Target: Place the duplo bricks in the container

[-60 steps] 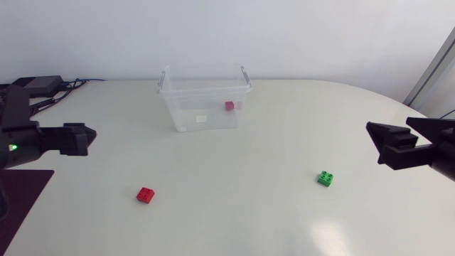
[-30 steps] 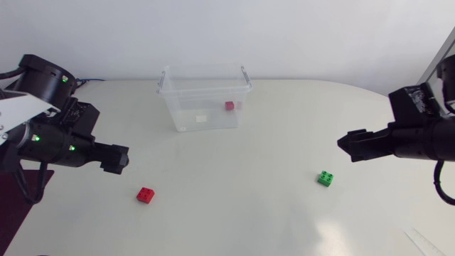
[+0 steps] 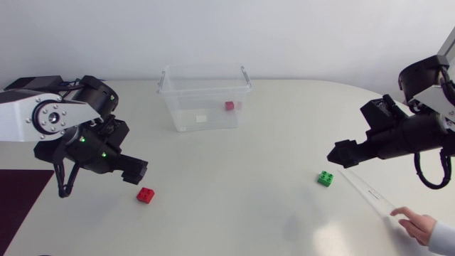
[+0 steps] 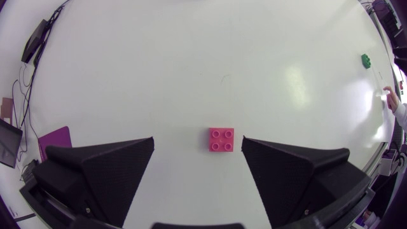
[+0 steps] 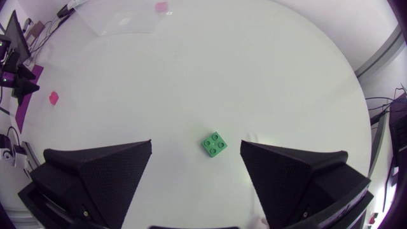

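The red brick (image 3: 146, 195) lies on the counter (image 3: 249, 163) at 8 o'clock of the container (image 3: 206, 97), the green brick (image 3: 325, 178) at 4 o'clock, each near one of our spread claws, left claw (image 3: 137, 171) and right claw (image 3: 338, 153), so we reckon a skewed descent could shove either brick away.

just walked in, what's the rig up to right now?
Both arms are out over the table, each with an open tool lined up on a loose brick: the left tool on the red brick, the right tool on the green brick. Neither brick is gripped yet; both lie on the table. The clear container at the back already holds one small red brick. A person's hand is at the table's near right edge.
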You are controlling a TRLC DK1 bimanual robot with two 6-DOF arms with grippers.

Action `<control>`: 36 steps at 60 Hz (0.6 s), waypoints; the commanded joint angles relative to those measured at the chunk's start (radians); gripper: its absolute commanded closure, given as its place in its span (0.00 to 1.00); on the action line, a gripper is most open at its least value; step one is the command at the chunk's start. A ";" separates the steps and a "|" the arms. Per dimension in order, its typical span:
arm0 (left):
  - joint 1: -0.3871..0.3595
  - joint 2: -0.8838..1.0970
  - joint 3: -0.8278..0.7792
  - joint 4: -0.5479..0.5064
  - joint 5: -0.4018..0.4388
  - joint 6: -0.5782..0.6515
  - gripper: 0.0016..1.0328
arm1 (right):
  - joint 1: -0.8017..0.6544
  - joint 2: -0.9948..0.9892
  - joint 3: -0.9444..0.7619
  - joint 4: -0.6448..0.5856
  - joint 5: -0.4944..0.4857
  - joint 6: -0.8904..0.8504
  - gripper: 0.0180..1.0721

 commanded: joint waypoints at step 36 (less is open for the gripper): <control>-0.044 0.200 0.026 0.005 -0.006 -0.006 0.07 | 0.154 0.342 0.056 -0.152 0.105 -0.368 0.05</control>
